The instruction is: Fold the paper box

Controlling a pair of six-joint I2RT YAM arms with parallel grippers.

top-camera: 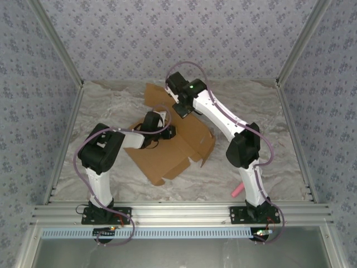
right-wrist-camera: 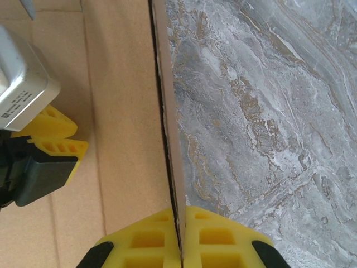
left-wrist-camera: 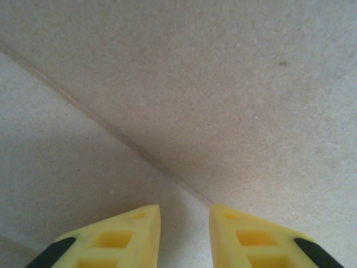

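The paper box is a brown die-cut cardboard sheet lying mostly flat mid-table, with a rear flap raised. My right gripper reaches over from the right and is shut on the edge of an upright flap; its yellow fingertips pinch the thin cardboard between them. My left gripper hovers close over the sheet's middle. Its jaws stand apart with nothing between them, pointing at a crease in the cardboard. The left gripper's yellow fingers appear beside the flap.
The marble-patterned table is bounded by patterned walls on three sides. A pink stick lies near the right arm's base. An aluminium rail runs along the near edge.
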